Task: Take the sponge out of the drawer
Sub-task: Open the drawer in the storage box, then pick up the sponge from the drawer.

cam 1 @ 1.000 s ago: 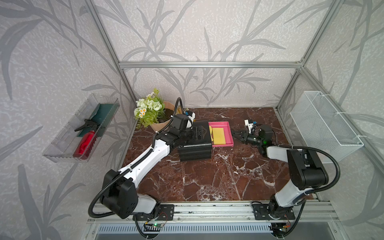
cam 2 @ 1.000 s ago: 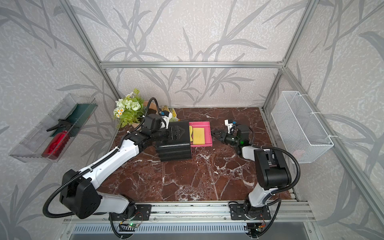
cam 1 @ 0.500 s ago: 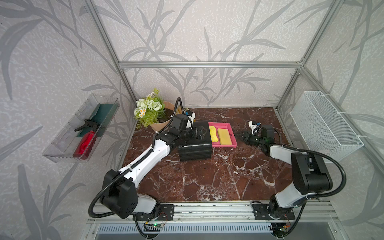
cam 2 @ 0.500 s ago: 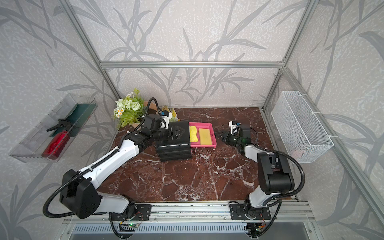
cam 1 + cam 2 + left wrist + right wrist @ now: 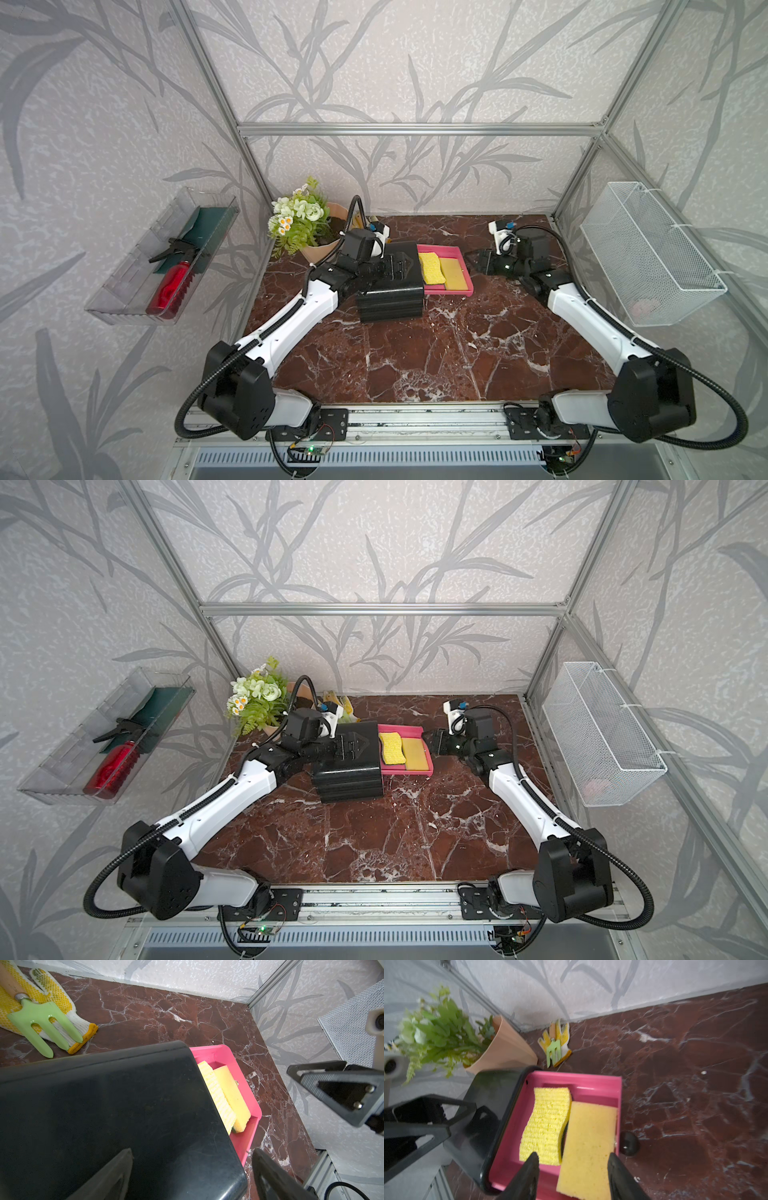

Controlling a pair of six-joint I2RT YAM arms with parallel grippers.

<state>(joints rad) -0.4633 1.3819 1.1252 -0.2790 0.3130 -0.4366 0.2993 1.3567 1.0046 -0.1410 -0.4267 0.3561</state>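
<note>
A black cabinet [image 5: 388, 291] stands at the back of the table with its pink drawer [image 5: 451, 292] pulled out to the right. Two sponges lie in the drawer: a wavy bright yellow sponge [image 5: 548, 1122] and a flat paler sponge [image 5: 589, 1142] beside it. My right gripper [image 5: 573, 1155] is open, with its fingers apart above the flat sponge's near end, beside the drawer's black knob [image 5: 629, 1144], and it holds nothing. My left gripper [image 5: 191, 1153] is open and lies over the cabinet top [image 5: 104, 1105]. Both top views show the drawer [image 5: 409, 772] and both grippers.
A potted flower plant [image 5: 301, 220] stands at the back left. A yellow glove [image 5: 52, 999] with a green hand fork [image 5: 41, 1022] lies behind the cabinet. A white wire basket [image 5: 648, 253] hangs on the right wall, and a clear tray [image 5: 162, 257] with a red spray bottle on the left wall.
The pink drawer has slid a little further out to the right. My right gripper's jaws have widened and now stand over the flat sponge. The left arm has not moved.
</note>
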